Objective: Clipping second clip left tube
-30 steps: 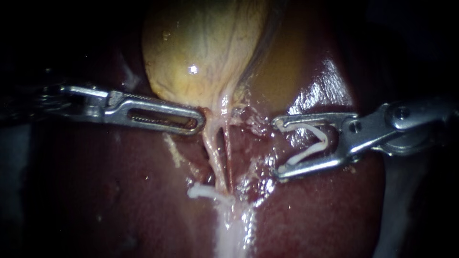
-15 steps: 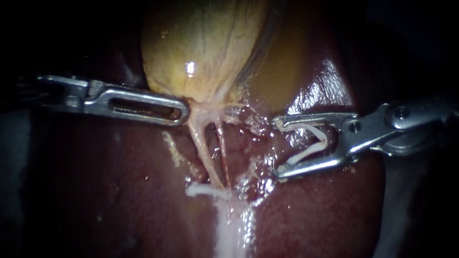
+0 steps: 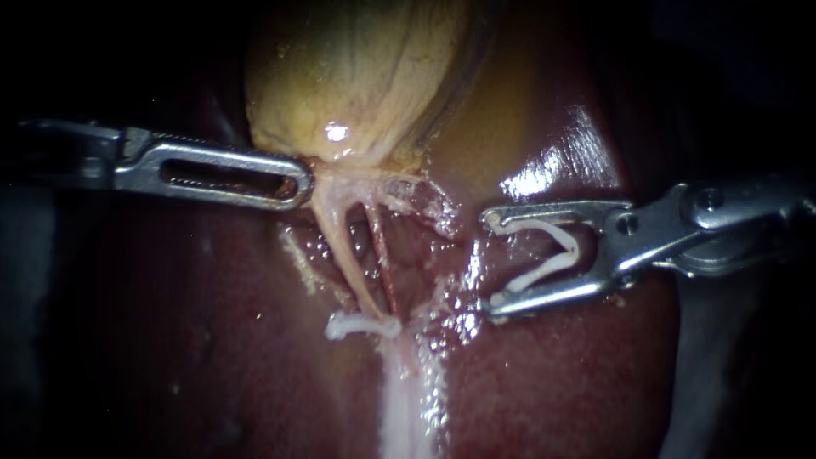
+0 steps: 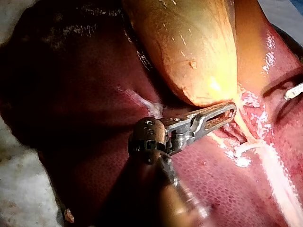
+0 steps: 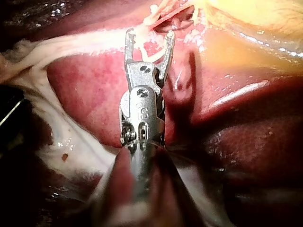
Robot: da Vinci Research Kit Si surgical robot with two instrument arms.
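The yellow gallbladder (image 3: 365, 76) lies on the dark red liver (image 3: 552, 382). Two thin tubes run down from its neck: the left tube (image 3: 338, 246) and the right tube (image 3: 382, 268). A white clip (image 3: 364, 325) sits across their lower end. My left instrument (image 3: 299, 183) has its slotted jaws shut on tissue at the gallbladder's neck and holds it out to the left; it appears again in the left wrist view (image 4: 228, 111). My right instrument (image 3: 489, 263) stands right of the tubes, apart from them, its jaws wide around an open white clip (image 3: 552, 255).
A pale band of tissue (image 3: 408, 399) runs down from the clipped spot. Frayed whitish tissue (image 3: 425, 204) hangs between the tubes and my right instrument. Wet liver surface surrounds both instruments (image 5: 149, 38).
My left instrument has moved left and slightly up, drawing the gallbladder's neck with it and stretching the two tubes apart. My right instrument has stayed in place.
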